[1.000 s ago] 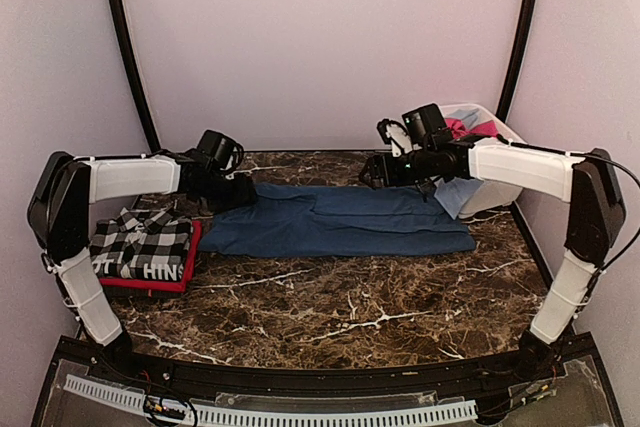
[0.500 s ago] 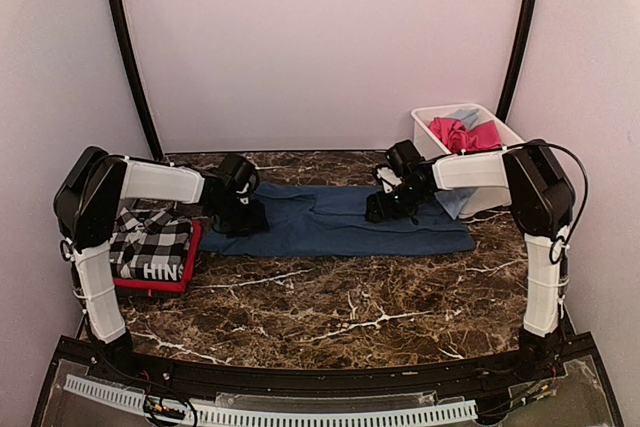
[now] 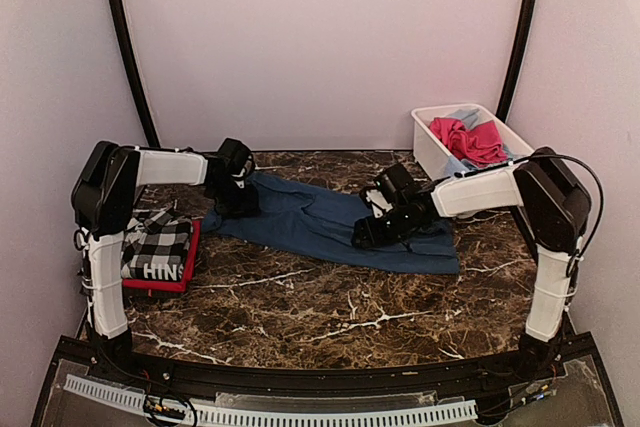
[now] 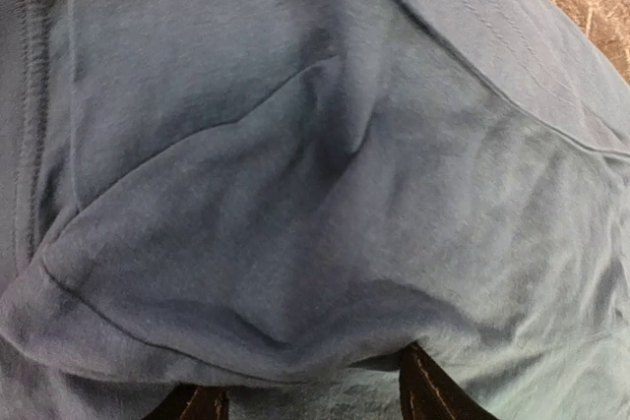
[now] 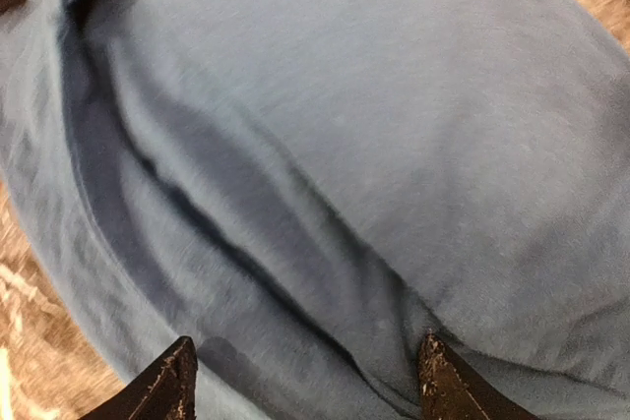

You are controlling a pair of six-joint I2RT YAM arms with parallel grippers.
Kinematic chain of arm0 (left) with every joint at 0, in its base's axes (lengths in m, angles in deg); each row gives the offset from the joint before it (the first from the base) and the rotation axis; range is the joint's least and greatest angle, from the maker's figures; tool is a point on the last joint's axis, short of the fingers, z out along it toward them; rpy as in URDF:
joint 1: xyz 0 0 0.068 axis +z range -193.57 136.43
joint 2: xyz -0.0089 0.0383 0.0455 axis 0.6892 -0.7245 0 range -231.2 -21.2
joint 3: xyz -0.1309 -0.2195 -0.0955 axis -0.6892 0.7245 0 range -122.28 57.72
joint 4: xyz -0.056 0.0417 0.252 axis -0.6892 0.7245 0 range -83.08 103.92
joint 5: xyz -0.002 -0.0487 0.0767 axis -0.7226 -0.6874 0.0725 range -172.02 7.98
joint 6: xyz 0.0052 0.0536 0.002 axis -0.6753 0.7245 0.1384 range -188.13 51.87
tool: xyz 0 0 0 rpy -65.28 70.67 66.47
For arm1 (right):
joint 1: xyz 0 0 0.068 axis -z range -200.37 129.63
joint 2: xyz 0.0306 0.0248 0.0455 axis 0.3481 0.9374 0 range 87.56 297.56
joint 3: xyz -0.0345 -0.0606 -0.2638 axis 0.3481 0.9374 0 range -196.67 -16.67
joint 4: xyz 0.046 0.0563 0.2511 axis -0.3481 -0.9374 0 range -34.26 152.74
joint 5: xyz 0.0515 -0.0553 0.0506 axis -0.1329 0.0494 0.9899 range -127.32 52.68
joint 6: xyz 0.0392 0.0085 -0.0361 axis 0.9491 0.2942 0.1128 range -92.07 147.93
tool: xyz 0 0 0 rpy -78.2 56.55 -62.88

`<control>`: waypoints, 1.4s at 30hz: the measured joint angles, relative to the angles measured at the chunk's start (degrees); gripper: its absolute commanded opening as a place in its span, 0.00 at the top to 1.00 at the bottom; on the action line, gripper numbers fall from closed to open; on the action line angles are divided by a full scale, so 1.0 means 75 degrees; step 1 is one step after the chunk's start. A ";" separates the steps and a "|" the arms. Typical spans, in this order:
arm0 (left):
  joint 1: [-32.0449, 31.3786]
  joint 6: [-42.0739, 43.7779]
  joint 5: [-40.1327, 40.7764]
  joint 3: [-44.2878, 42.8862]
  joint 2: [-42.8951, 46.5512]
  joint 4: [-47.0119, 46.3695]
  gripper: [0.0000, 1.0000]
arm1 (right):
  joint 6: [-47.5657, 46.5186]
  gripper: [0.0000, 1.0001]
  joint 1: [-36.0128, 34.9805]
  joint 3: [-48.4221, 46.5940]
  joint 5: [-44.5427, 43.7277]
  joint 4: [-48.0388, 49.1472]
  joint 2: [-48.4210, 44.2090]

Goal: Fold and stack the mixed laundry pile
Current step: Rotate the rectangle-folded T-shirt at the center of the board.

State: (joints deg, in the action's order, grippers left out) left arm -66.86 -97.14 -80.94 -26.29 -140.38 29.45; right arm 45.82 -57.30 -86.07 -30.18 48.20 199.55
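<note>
The navy blue tee [image 3: 310, 217] lies spread and skewed across the middle of the table. My left gripper [image 3: 238, 202] presses on its far left end. In the left wrist view its fingers [image 4: 305, 402] stand apart with a bulge of navy cloth [image 4: 295, 145] over them. My right gripper [image 3: 365, 235] rests on the tee's front edge right of centre. In the right wrist view it is partly open [image 5: 305, 386] on wrinkled cloth [image 5: 374, 95]. The folded black-and-white checked garment [image 3: 155, 242] lies on the red tee [image 3: 165, 285] at the left.
A white plastic tub [image 3: 425, 142] stands at the back right with pink [image 3: 470, 137] and light blue [image 3: 465, 115] pieces in it. Dark marble table surface shows in front of the tee.
My right gripper moved toward the front and left, and the tee's right half slid forward with it, turning skewed. My left gripper shifted slightly back on the tee's left end.
</note>
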 measured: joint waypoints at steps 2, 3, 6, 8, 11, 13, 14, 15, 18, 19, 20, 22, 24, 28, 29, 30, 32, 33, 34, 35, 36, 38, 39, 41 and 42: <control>0.0015 0.0233 0.0122 -0.0224 -0.0128 0.0195 0.42 | 0.0326 0.27 -0.0446 0.0329 0.0061 0.0117 -0.0233; 0.0029 0.0358 0.0198 -0.0321 -0.0172 0.0303 0.42 | 0.0481 0.27 -0.0650 0.0434 0.0087 0.0157 -0.0303; 0.0035 0.0653 0.0329 -0.0443 -0.0210 0.0597 0.42 | 0.1046 0.26 -0.1451 0.0691 0.0213 0.0291 -0.0487; 0.0041 0.0842 0.0309 -0.0443 -0.0213 0.0627 0.42 | 0.1373 0.26 -0.1926 0.0769 0.0312 0.0315 -0.0583; 0.0041 0.1145 0.0125 -0.0545 -0.0289 0.0618 0.42 | 0.1792 0.24 -0.2483 0.0898 0.0504 -0.0052 -0.0839; 0.0041 0.1349 -0.0143 -0.0880 -0.0527 0.0583 0.42 | 0.1915 0.23 -0.2617 0.0956 0.0530 -0.0510 -0.1058; 0.0041 0.1463 -0.0277 -0.1128 -0.0694 0.0557 0.42 | 0.1920 0.23 -0.2620 0.0959 0.0446 -0.0836 -0.1224; 0.0035 0.1556 -0.0434 -0.1390 -0.0874 0.0513 0.42 | 0.1894 0.23 -0.2547 0.0956 0.0323 -0.1151 -0.1448; -0.0020 0.1906 -0.0775 -0.2206 -0.1411 0.0449 0.42 | 0.1766 0.24 -0.2107 0.0956 0.0093 -0.1591 -0.2025; -0.0055 0.1999 -0.0845 -0.2413 -0.1553 0.0425 0.42 | 0.1684 0.24 -0.1883 0.0956 0.0044 -0.1670 -0.2174; -0.0119 0.2110 -0.0898 -0.2739 -0.1749 0.0469 0.41 | 0.1614 0.25 -0.1670 0.0959 0.0003 -0.1705 -0.2276; -0.0230 0.2238 -0.0982 -0.3133 -0.1982 0.0490 0.41 | 0.1448 0.27 -0.1271 0.0997 -0.0131 -0.1716 -0.2361; -0.0323 0.2340 -0.1035 -0.3593 -0.2180 0.0644 0.41 | 0.1288 0.31 -0.0994 0.1172 -0.0224 -0.1722 -0.2369; -0.0443 0.2451 -0.1023 -0.4223 -0.2209 0.1035 0.44 | 0.1075 0.44 -0.0927 0.1647 -0.0274 -0.1871 -0.2369; -0.0452 0.2451 -0.1017 -0.4208 -0.2116 0.1049 0.46 | 0.1072 0.46 -0.0933 0.1751 -0.0283 -0.1929 -0.2372; -0.0469 0.2445 -0.0970 -0.4077 -0.1953 0.1055 0.48 | 0.1017 0.49 -0.0933 0.1810 -0.0286 -0.1955 -0.2375; -0.0487 0.2384 -0.0836 -0.3416 -0.1425 0.0973 0.59 | 0.0970 0.56 -0.0933 0.1874 -0.0335 -0.2052 -0.2393; -0.0498 0.2331 -0.0804 -0.3063 -0.1151 0.0953 0.64 | 0.0941 0.60 -0.0933 0.1874 -0.0356 -0.2072 -0.2425; -0.0504 0.2250 -0.0755 -0.2567 -0.0764 0.0854 0.74 | 0.0912 0.64 -0.0933 0.1874 -0.0373 -0.2078 -0.2489; -0.0507 0.2197 -0.0711 -0.2034 -0.0335 0.0772 0.79 | 0.0857 0.68 -0.0933 0.1874 -0.0393 -0.2072 -0.2565; -0.0519 0.2116 -0.0679 -0.1647 0.0032 0.0731 0.88 | 0.0874 0.71 -0.0933 0.1871 -0.0425 -0.2116 -0.2696; -0.0565 0.1985 -0.0589 -0.1052 0.0592 0.0597 0.94 | 0.0778 0.83 -0.0944 0.1839 -0.0530 -0.2218 -0.2946; -0.0609 0.1982 -0.0510 -0.0766 0.0866 0.0530 0.96 | 0.0769 0.87 -0.0956 0.1789 -0.0592 -0.2326 -0.3095; -0.0708 0.1865 -0.0428 -0.0481 0.1125 0.0501 0.98 | 0.0615 0.97 -0.0959 0.1679 -0.0787 -0.2457 -0.3258; -0.0764 0.1833 -0.0405 -0.0364 0.1174 0.0452 0.99 | 0.0536 1.00 -0.0959 0.1603 -0.0886 -0.2530 -0.3279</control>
State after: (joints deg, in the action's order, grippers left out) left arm -72.58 -83.39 -83.98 -29.02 -131.57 32.83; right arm 49.84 -64.49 -74.05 -36.83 29.22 174.96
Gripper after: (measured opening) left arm 0.030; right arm 0.108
